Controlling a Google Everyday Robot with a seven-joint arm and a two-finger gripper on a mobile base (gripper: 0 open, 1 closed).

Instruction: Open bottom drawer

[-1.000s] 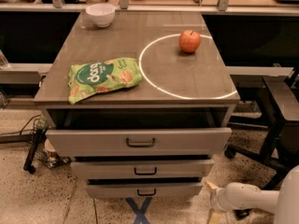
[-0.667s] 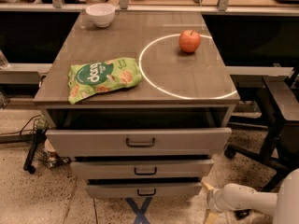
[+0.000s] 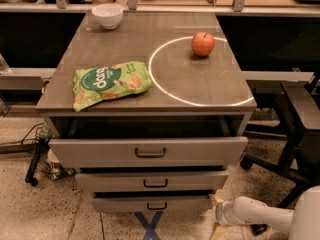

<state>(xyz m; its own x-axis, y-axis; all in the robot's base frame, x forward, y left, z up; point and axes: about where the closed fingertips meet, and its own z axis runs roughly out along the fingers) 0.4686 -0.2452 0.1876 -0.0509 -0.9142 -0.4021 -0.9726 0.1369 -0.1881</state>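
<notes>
Down by the floor, right of the grey 3-drawer cabinet [image 3: 125, 39], the white gripper [image 3: 215, 216] hangs with tan fingers [image 3: 216, 200] spread, just beside the flat grey bottom drawer [image 3: 125, 204], lowest tier.

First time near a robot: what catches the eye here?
A bright green snack bag lies front-left on the grey cabinet top, and a red apple sits back-right inside a white circle. Low at the right, the robot's white end effector is beside the right end of the bottom drawer.
</notes>
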